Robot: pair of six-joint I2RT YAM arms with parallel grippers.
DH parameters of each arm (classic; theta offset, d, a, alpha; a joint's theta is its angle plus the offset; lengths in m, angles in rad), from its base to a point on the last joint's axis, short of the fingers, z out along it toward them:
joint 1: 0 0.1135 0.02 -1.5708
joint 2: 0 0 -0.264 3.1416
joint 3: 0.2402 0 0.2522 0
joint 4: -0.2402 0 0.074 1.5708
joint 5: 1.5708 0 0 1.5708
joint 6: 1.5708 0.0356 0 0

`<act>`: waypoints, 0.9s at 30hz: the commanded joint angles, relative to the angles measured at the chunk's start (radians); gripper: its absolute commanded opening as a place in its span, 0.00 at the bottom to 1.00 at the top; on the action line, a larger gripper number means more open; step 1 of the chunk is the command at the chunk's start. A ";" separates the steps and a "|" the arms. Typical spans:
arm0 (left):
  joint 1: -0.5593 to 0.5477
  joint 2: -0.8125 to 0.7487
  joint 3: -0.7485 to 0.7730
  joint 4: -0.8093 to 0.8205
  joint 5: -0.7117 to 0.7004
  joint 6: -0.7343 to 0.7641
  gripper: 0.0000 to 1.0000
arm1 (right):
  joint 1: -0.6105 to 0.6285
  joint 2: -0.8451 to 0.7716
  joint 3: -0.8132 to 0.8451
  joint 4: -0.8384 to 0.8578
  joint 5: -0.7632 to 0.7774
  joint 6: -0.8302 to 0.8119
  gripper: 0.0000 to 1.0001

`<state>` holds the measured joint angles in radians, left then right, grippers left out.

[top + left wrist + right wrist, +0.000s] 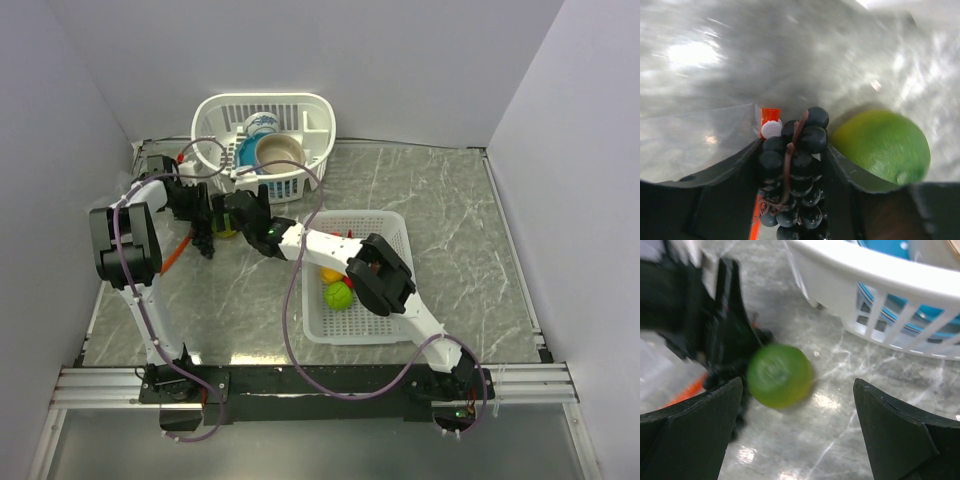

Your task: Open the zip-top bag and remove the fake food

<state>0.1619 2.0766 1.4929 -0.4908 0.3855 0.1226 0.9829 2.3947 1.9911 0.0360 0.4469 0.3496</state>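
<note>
From above, both arms crowd the far left of the grey marbled tabletop (450, 200). The left pincer (203, 227) could knock the right pincer (238, 212) on lifting.

In the left wrist view, the left pincer is closing on the dark purple plastic grape bunch (795, 165), beside the mouth of the clear crinkly plastic zip-top bag (695, 145). The bunch might slip or drag the bag.

In the right wrist view, the right pincer gapes wide and empty near the round green plastic lime (779, 375), which may roll.
</note>
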 commanded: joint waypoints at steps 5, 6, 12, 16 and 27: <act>-0.140 -0.059 -0.025 -0.238 0.254 0.244 0.53 | -0.001 0.006 0.028 -0.057 0.015 0.035 1.00; -0.147 -0.067 -0.037 -0.255 0.269 0.291 0.53 | 0.000 0.000 0.015 -0.062 0.022 0.038 1.00; -0.153 -0.130 -0.177 -0.304 0.294 0.394 0.55 | -0.001 -0.060 -0.097 -0.114 0.067 0.075 1.00; -0.137 -0.174 -0.230 -0.299 0.279 0.397 0.57 | 0.005 -0.091 -0.149 -0.183 0.153 0.101 1.00; -0.070 -0.361 -0.220 -0.420 0.276 0.402 0.97 | 0.007 -0.075 -0.170 -0.239 0.182 0.112 1.00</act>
<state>0.0986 1.8671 1.2984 -0.7040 0.5507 0.5079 1.0378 2.2757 1.8324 -0.1165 0.5217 0.4740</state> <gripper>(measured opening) 0.971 1.000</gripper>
